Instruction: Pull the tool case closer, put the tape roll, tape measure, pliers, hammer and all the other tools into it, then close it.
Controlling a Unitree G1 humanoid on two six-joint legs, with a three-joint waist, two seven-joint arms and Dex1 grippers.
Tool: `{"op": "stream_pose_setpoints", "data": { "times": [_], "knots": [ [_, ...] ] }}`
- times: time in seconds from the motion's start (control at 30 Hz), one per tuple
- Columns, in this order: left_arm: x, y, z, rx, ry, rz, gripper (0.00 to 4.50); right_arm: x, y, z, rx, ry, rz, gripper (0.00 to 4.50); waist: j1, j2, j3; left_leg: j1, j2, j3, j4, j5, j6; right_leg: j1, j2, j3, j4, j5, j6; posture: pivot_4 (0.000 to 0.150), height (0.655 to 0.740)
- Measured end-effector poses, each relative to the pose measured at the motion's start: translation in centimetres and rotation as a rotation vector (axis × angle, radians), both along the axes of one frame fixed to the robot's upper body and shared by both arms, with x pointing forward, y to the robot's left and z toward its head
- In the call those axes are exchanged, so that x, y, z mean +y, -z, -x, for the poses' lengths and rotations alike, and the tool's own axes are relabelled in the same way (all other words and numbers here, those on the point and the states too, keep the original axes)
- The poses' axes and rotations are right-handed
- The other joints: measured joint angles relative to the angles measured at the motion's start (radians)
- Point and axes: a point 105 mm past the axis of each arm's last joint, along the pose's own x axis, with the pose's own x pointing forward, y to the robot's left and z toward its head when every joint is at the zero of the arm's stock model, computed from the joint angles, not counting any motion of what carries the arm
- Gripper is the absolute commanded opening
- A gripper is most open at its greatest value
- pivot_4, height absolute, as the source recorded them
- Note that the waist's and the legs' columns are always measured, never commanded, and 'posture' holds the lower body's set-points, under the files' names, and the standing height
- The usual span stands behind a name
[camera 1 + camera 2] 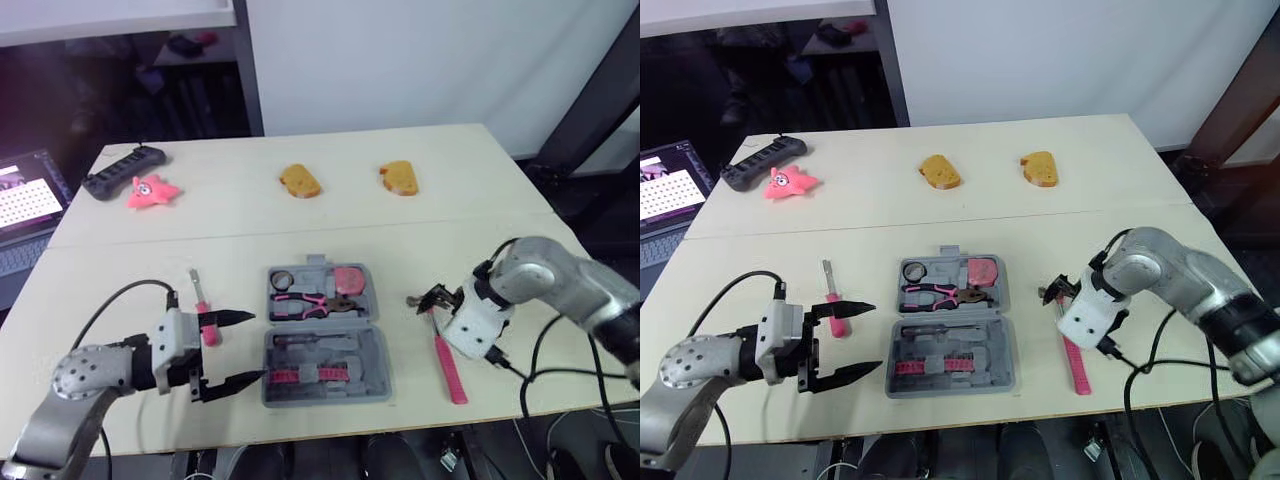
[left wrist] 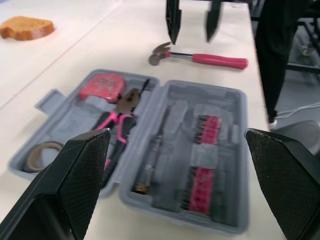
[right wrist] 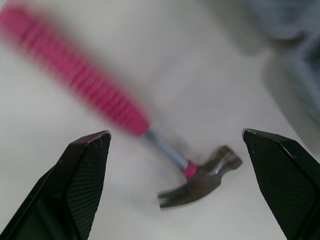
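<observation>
Found the tool case point(image 1: 325, 335) lying open and flat on the table point(image 1: 470, 215), near the front edge and between the two arms. Saw in its far half the tape roll point(image 1: 281, 277), the tape measure point(image 1: 349, 279) and, just in front of them, the pliers point(image 1: 312, 303); in its near half, a pink strip of bits point(image 1: 308, 375). Noted the left gripper point(image 1: 257, 346) with its fingers spread wide, holding nothing, its tips just beside the left edge of the case. Spotted a pink-handled screwdriver point(image 1: 203, 315) on the table left of the case, under or beside the farther left finger; could not tell whether touching. Found the hammer point(image 1: 447, 358) on the table right of the case, apart from it, head toward the far side and pink handle running to the front edge. Saw the right gripper point(image 3: 176, 132) open above the hammer's head, one finger to each side, gripping nothing. Noted at the far side of the table, well apart from the case, two yellow bread-like pieces point(image 1: 300, 181), a pink star toy point(image 1: 152, 190) and a black bar-shaped device point(image 1: 123, 170).
</observation>
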Motion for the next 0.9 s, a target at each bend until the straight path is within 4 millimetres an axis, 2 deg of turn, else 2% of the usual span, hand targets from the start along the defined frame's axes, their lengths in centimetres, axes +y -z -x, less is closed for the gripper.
{"op": "stream_pose_setpoints", "data": {
  "times": [0.13, 0.43, 0.47, 0.5, 0.73, 0.77, 0.9],
  "knots": [
    [-0.1, -0.3, -0.1, -0.015, -0.015, 0.005, 4.50, 0.5, 1.8, -0.3, 0.017, -0.184, 0.074, 4.46, 0.000, 0.000, 0.000, 0.000, 0.000, 0.000, 0.000, 0.001, -0.001, -0.001, 0.000, 0.000, 0.002, 0.000, -0.001, 0.150, 0.7400],
    [-0.6, -0.6, -0.1, -0.035, -0.021, 0.016, 4.50, 1.1, 3.3, -2.0, -0.015, -0.291, 0.168, 4.46, -0.004, -0.002, -0.001, 0.001, -0.001, -0.001, 0.000, 0.001, -0.002, 0.000, 0.001, 0.001, 0.003, 0.000, -0.002, 0.150, 0.7400],
    [-0.7, -0.6, -0.1, -0.037, -0.021, 0.017, 4.50, 0.9, 3.3, -2.3, -0.022, -0.290, 0.186, 3.95, -0.004, -0.002, -0.001, 0.001, -0.001, -0.001, 0.000, 0.002, -0.003, 0.000, 0.001, 0.001, 0.002, 0.000, -0.003, 0.150, 0.7400],
    [-0.7, -0.7, -0.1, -0.038, -0.022, 0.018, 4.50, 0.7, 3.3, -2.4, -0.022, -0.288, 0.195, 3.74, -0.004, -0.002, -0.001, 0.001, -0.001, -0.001, 0.000, 0.002, -0.003, 0.000, 0.001, 0.001, 0.002, 0.000, -0.003, 0.150, 0.7400],
    [-0.9, -0.7, 0.0, -0.034, -0.034, 0.022, 4.50, 0.2, 3.5, -3.2, -0.039, -0.275, 0.202, 0.36, -0.006, -0.007, -0.004, 0.004, -0.001, -0.001, 0.000, 0.002, -0.003, 0.003, 0.001, 0.001, 0.002, 0.000, -0.005, 0.150, 0.7400],
    [-0.9, -0.6, 0.0, -0.032, -0.037, 0.023, 4.50, 0.3, 3.5, -3.2, -0.043, -0.278, 0.199, 0.03, -0.006, -0.007, -0.004, 0.004, -0.001, -0.001, 0.000, 0.002, -0.003, 0.003, 0.001, 0.001, 0.002, -0.001, -0.005, 0.150, 0.7400],
    [-1.0, -0.6, 0.0, -0.031, -0.040, 0.026, 4.50, 0.3, 3.5, -3.3, -0.049, -0.274, 0.182, 0.03, -0.006, -0.009, -0.005, 0.004, 0.000, -0.001, 0.000, 0.002, -0.003, 0.003, 0.002, 0.001, 0.002, 0.000, -0.006, 0.150, 0.7400]
  ]
}}
